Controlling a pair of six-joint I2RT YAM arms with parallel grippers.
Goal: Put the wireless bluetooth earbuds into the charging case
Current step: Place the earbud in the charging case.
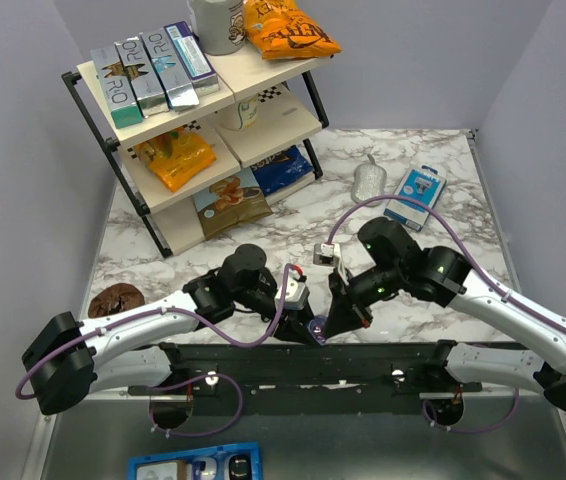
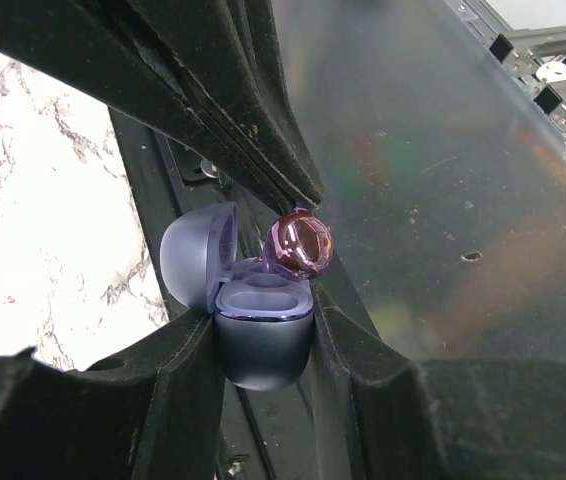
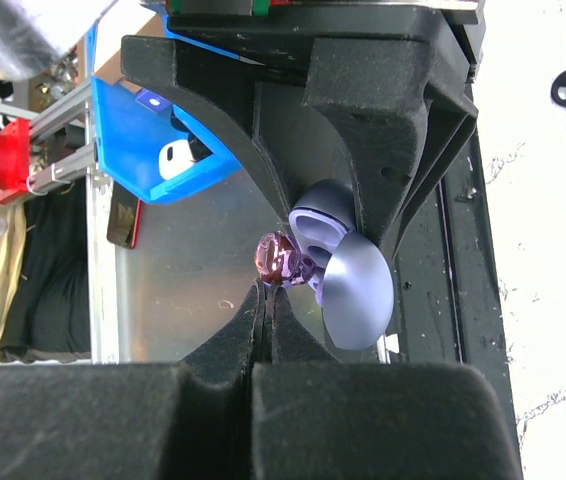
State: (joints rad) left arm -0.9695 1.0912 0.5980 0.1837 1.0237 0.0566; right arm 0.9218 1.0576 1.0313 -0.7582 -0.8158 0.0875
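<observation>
Left hand [image 2: 263, 345] is clamped on the charging case [image 2: 263, 350], lid [image 2: 198, 262] flipped open toward 9 o'clock in the left wrist view. Right hand [image 3: 268, 296] has its fingers together, pinching one earbud [image 2: 300, 243], glossy and dark with a purple sheen, right above the case's open wells and touching its rim. In the top view this pair sits at 6 o'clock, over the near edge of the white marble-pattern worktop [image 1: 293, 220]. A shelf [image 1: 273, 68] at 11 o'clock carries snack boxes [image 1: 153, 72] lettered "RO" or similar and an orange bag [image 1: 288, 28], whose print is too small to read. A blue packet [image 1: 415, 195] lies at 2 o'clock. The walls [image 1: 13, 150] are lavender.
</observation>
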